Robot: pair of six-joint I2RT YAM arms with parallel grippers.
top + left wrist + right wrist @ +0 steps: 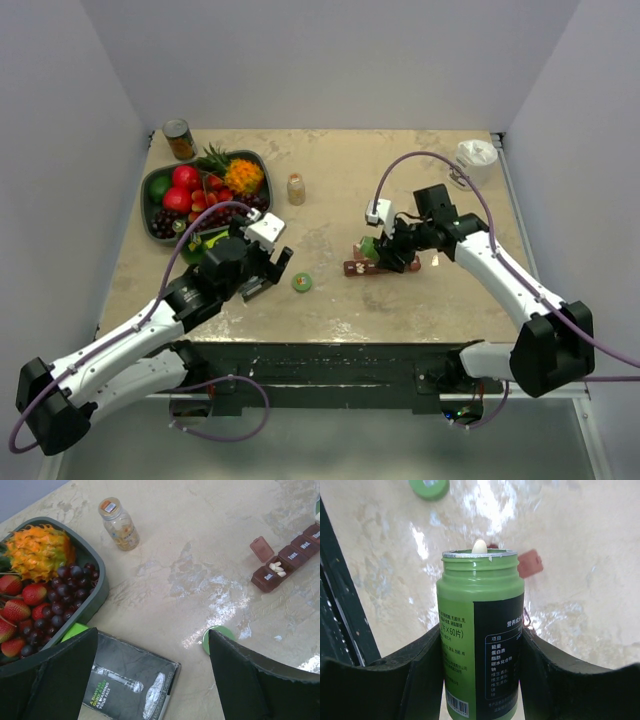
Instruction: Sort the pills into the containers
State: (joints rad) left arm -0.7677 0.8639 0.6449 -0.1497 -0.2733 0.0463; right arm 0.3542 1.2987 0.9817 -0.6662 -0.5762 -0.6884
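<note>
The containers (291, 556), a dark red-brown strip of day-labelled compartments, lie on the table right of centre (362, 268). Its end compartment stands open, lid up (530, 563), with a few white pills (276, 569) inside. My right gripper (388, 250) is shut on an uncapped green pill bottle (480, 625), tipped over the strip (370, 246). One white pill (479, 546) sits at the bottle's mouth. My left gripper (266, 266) hangs open and empty above the table (152, 650), to the left of the strip.
A green bottle cap (302, 283) lies between the arms, half behind my left finger (212, 636). A black box (132, 682) lies under the left gripper. At far left are a dark fruit tray (152, 180) and a can (179, 139); a small glass bottle (296, 189) stands near the middle, at the back.
</note>
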